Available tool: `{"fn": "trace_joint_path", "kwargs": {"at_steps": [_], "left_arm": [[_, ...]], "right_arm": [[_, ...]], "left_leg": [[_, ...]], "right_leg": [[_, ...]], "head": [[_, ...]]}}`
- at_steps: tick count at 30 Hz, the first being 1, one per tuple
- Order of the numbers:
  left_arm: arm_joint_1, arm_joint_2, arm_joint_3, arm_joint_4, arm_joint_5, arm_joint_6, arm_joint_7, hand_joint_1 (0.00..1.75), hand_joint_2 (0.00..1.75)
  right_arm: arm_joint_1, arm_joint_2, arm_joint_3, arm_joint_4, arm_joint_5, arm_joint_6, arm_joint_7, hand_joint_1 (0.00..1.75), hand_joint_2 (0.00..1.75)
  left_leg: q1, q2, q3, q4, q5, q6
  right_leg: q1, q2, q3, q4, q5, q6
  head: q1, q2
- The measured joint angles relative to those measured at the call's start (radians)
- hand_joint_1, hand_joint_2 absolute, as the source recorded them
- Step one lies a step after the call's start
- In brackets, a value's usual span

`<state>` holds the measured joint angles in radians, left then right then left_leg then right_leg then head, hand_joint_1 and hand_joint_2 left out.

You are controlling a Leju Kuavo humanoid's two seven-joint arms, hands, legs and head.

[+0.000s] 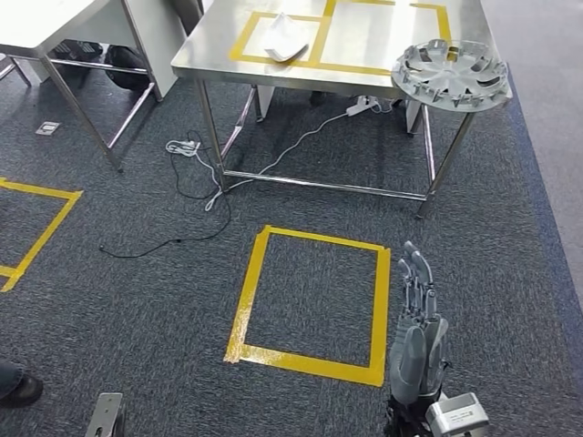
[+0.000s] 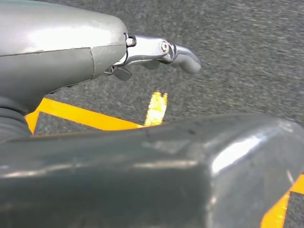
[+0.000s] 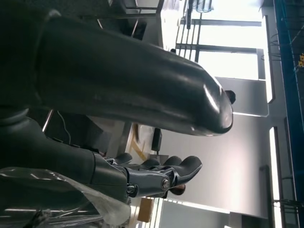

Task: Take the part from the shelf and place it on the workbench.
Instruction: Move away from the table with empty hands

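Right robot hand (image 1: pixel 416 339) raised, fingers straight, seemingly empty

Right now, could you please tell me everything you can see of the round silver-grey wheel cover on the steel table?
The round silver-grey wheel cover looks like moulded plastic with a metallic finish. Spokes fan out from a central hub, and small tabs stand around its rim. It lies flat at the near right corner of the steel table, its edge overhanging the table's corner slightly. It rests partly on yellow tape marking a square. Nothing else touches it.
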<state>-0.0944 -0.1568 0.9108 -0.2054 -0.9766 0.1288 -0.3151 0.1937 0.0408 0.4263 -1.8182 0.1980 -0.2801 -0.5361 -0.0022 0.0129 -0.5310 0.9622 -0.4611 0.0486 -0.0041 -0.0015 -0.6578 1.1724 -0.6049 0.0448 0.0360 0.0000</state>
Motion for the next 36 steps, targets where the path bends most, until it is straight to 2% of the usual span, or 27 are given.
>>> {"fn": "trace_joint_path", "kwargs": {"at_steps": [1, 2, 3, 4, 5, 6, 7, 8, 9, 11, 12, 13, 15, 16, 17, 18, 19, 20, 22, 24, 26, 28, 30, 32, 33, 34, 36], "left_arm": [[0.000, 0.000, 0.000, 0.000, 0.000, 0.000, 0.000, 0.00, 0.00], [0.000, 0.000, 0.000, 0.000, 0.000, 0.000, 0.000, 0.00, 0.00], [0.000, 0.000, 0.000, 0.000, -0.001, 0.000, 0.000, 0.00, 0.00], [0.000, -0.001, 0.000, 0.000, -0.001, 0.000, 0.000, 0.00, 0.00], [0.000, -0.001, 0.000, 0.000, -0.001, 0.000, 0.000, 0.00, 0.00], [0.000, -0.002, 0.000, 0.000, -0.002, 0.000, 0.000, 0.00, 0.00], [0.000, -0.002, 0.000, 0.000, -0.002, 0.000, 0.000, 0.00, 0.00], [0.000, -0.002, 0.001, 0.000, -0.003, 0.000, 0.000, 0.00, 0.00], [0.000, -0.002, 0.001, 0.000, -0.004, 0.000, 0.000, 0.00, 0.00], [0.001, 0.000, 0.003, 0.000, -0.007, 0.000, -0.002, 0.00, 0.00], [0.002, 0.000, 0.004, 0.000, -0.008, 0.000, -0.002, 0.00, 0.00], [0.003, 0.001, 0.005, 0.000, -0.009, 0.000, -0.003, 0.00, 0.00], [0.003, 0.000, 0.005, 0.000, -0.010, 0.002, -0.003, 0.00, 0.00], [0.003, 0.000, 0.006, 0.000, -0.011, 0.002, -0.003, 0.00, 0.00], [0.003, 0.001, 0.006, 0.000, -0.013, 0.003, -0.003, 0.00, 0.00], [0.003, 0.001, 0.006, 0.000, -0.014, 0.003, -0.003, 0.00, 0.00], [0.003, 0.001, 0.007, 0.000, -0.015, 0.003, -0.003, 0.00, 0.00], [0.003, 0.001, 0.008, 0.000, -0.015, 0.003, -0.003, 0.00, 0.00], [0.001, 0.001, 0.010, 0.000, -0.015, 0.003, -0.004, 0.00, 0.00], [0.000, 0.001, 0.012, 0.000, -0.015, 0.003, -0.004, 0.00, 0.00], [0.001, 0.001, 0.013, 0.000, -0.016, 0.004, -0.005, 0.00, 0.00], [0.002, 0.000, 0.014, 0.000, -0.015, 0.004, -0.005, 0.00, 0.00], [0.001, -0.001, 0.015, 0.000, -0.015, 0.005, -0.006, 0.00, 0.00], [0.002, 0.000, 0.015, 0.000, -0.016, 0.005, -0.006, 0.00, 0.00], [0.002, 0.000, 0.016, 0.000, -0.016, 0.005, -0.006, 0.00, 0.00], [0.003, 0.000, 0.016, 0.000, -0.016, 0.005, -0.006, 0.00, 0.00], [0.002, -0.001, 0.016, 0.000, -0.016, 0.005, -0.006, 0.00, 0.00]], "right_arm": [[0.000, 0.000, 0.000, 0.000, 0.000, -0.001, 0.000, 0.00, 0.00], [0.001, 0.000, 0.000, 0.000, 0.001, -0.003, 0.000, 0.00, 0.00], [0.001, 0.000, 0.000, 0.000, 0.002, -0.006, 0.000, 0.00, 0.00], [0.001, 0.000, 0.000, 0.000, 0.004, -0.009, 0.000, 0.00, 0.00], [0.000, 0.000, 0.000, 0.000, 0.006, -0.012, 0.000, 0.00, 0.00], [-0.001, 0.000, 0.000, 0.000, 0.007, -0.015, 0.000, 0.00, 0.00], [-0.002, 0.000, 0.000, -0.001, 0.009, -0.017, 0.000, 0.00, 0.00], [-0.002, 0.000, 0.000, -0.002, 0.012, -0.019, 0.000, 0.00, 0.00], [-0.002, 0.000, 0.000, -0.002, 0.016, -0.021, -0.001, 0.00, 0.00], [-0.001, 0.000, 0.000, -0.002, 0.025, -0.025, -0.001, 0.00, 0.00], [0.000, 0.000, 0.001, -0.002, 0.030, -0.027, -0.001, 0.00, 0.00], [-0.001, 0.000, 0.001, -0.002, 0.034, -0.029, 0.000, 0.00, 0.00], [0.000, 0.000, 0.002, -0.002, 0.041, -0.031, 0.000, 0.00, 0.00], [0.000, 0.000, 0.002, -0.002, 0.043, -0.031, 0.001, 0.00, 0.00], [0.000, 0.000, 0.002, -0.002, 0.043, -0.032, 0.002, 0.00, 0.00], [0.000, 0.000, 0.002, -0.002, 0.043, -0.031, 0.002, 0.00, 0.00], [0.000, 0.000, 0.002, -0.002, 0.043, -0.031, 0.003, 0.00, 0.00], [0.000, 0.000, 0.002, -0.002, 0.043, -0.031, 0.003, 0.00, 0.00], [0.000, 0.000, 0.002, -0.002, 0.043, -0.031, 0.003, 0.00, 0.00], [-0.001, 0.000, 0.003, -0.002, 0.043, -0.030, 0.003, 0.00, 0.00], [-0.003, 0.000, 0.003, -0.002, 0.044, -0.030, 0.003, 0.00, 0.00], [-0.003, 0.000, 0.003, -0.003, 0.044, -0.029, 0.003, 0.00, 0.00], [-0.001, 0.000, 0.003, -0.002, 0.043, -0.029, 0.004, 0.00, 0.00], [0.001, 0.000, 0.003, -0.001, 0.042, -0.029, 0.005, 0.00, 0.00], [0.001, 0.000, 0.003, -0.001, 0.042, -0.029, 0.005, 0.00, 0.00], [0.001, 0.000, 0.003, -0.001, 0.042, -0.028, 0.005, 0.00, 0.00], [0.000, 0.000, 0.003, 0.000, 0.042, -0.028, 0.005, 0.00, 0.00]], "left_leg": [[0.000, 0.001, -0.017, 0.002, 0.012, -0.001], [-0.001, 0.002, -0.034, 0.005, 0.024, -0.002], [0.000, 0.003, -0.052, 0.008, 0.035, -0.004], [0.000, 0.003, -0.070, 0.014, 0.046, -0.007], [0.001, 0.004, -0.087, 0.020, 0.056, -0.010], [0.000, 0.003, -0.103, 0.028, 0.064, -0.015], [-0.001, 0.003, -0.114, 0.036, 0.074, -0.020], [-0.002, 0.002, -0.122, 0.040, 0.084, -0.025], [-0.003, 0.002, -0.127, 0.041, 0.093, -0.029], [0.000, 0.000, -0.134, 0.041, 0.102, -0.041], [0.002, -0.001, -0.141, 0.052, 0.082, -0.048], [0.004, -0.002, -0.150, 0.081, 0.042, -0.055], [0.008, -0.003, -0.172, 0.193, -0.063, -0.067], [0.010, -0.003, -0.181, 0.259, -0.095, -0.072], [0.012, -0.003, -0.183, 0.309, -0.101, -0.075], [0.013, -0.003, -0.173, 0.330, -0.085, -0.077], [0.015, -0.001, -0.147, 0.312, -0.057, -0.077], [0.015, 0.005, -0.104, 0.259, -0.030, -0.075], [0.011, 0.033, -0.007, 0.115, -0.017, -0.064], [0.004, 0.046, 0.033, 0.037, -0.032, -0.051], [0.004, 0.031, 0.030, 0.015, -0.037, -0.036], [0.008, 0.013, 0.025, 0.001, -0.031, -0.020], [0.006, -0.004, 0.011, 0.002, -0.018, -0.008], [-0.002, -0.023, -0.004, 0.004, -0.008, -0.003], [-0.006, -0.034, -0.010, 0.005, -0.003, -0.002], [-0.009, -0.046, -0.014, 0.007, 0.000, -0.002], [-0.014, -0.069, -0.021, 0.011, 0.006, -0.003]], "right_leg": [[-0.001, 0.000, -0.006, 0.059, -0.025, 0.003], [-0.001, 0.000, -0.003, 0.097, -0.023, 0.005], [-0.002, 0.000, 0.013, 0.106, 0.000, 0.007], [-0.003, 0.000, 0.046, 0.079, 0.035, 0.008], [-0.004, 0.000, 0.095, 0.022, 0.060, 0.008], [-0.005, 0.000, 0.154, -0.058, 0.065, 0.007], [-0.005, 0.000, 0.207, -0.134, 0.055, 0.002], [-0.004, 0.001, 0.238, -0.188, 0.038, -0.004], [-0.001, 0.002, 0.251, -0.217, 0.026, -0.012], [-0.001, -0.001, 0.231, -0.221, 0.034, -0.033], [-0.002, -0.004, 0.222, -0.222, 0.042, -0.044], [-0.004, -0.009, 0.211, -0.222, 0.053, -0.053], [-0.005, -0.019, 0.190, -0.221, 0.072, -0.061], [-0.005, -0.027, 0.180, -0.220, 0.081, -0.061], [-0.005, -0.035, 0.171, -0.219, 0.089, -0.060], [-0.005, -0.044, 0.162, -0.216, 0.096, -0.058], [-0.005, -0.053, 0.154, -0.213, 0.103, -0.056], [-0.005, -0.062, 0.149, -0.210, 0.107, -0.053], [-0.001, -0.081, 0.139, -0.203, 0.114, -0.046], [0.003, -0.102, 0.133, -0.199, 0.120, -0.035], [0.003, -0.111, 0.125, -0.195, 0.121, -0.023], [0.000, -0.071, 0.101, -0.153, 0.086, -0.015], [-0.001, -0.018, 0.047, -0.028, 0.014, -0.011], [-0.001, -0.003, -0.002, 0.092, -0.033, -0.013], [0.000, -0.001, -0.002, 0.101, -0.027, -0.016], [0.002, 0.002, 0.019, 0.067, -0.002, -0.022], [0.005, 0.032, 0.097, -0.073, 0.061, -0.038]], "head": [[0.001, 0.000], [0.001, 0.000], [0.001, 0.000], [0.001, 0.000], [0.001, 0.000], [0.001, 0.000], [0.000, 0.000], [0.000, 0.000], [-0.001, 0.000], [-0.001, 0.000], [-0.003, 0.000], [-0.006, 0.000], [-0.012, 0.000], [-0.013, 0.000], [-0.013, 0.000], [-0.013, 0.000], [-0.014, 0.000], [-0.014, 0.000], [-0.014, 0.000], [-0.014, 0.000], [-0.014, 0.000], [-0.011, 0.000], [-0.007, 0.000], [-0.006, 0.000], [-0.006, 0.000], [-0.006, 0.000], [-0.006, 0.000]]}}
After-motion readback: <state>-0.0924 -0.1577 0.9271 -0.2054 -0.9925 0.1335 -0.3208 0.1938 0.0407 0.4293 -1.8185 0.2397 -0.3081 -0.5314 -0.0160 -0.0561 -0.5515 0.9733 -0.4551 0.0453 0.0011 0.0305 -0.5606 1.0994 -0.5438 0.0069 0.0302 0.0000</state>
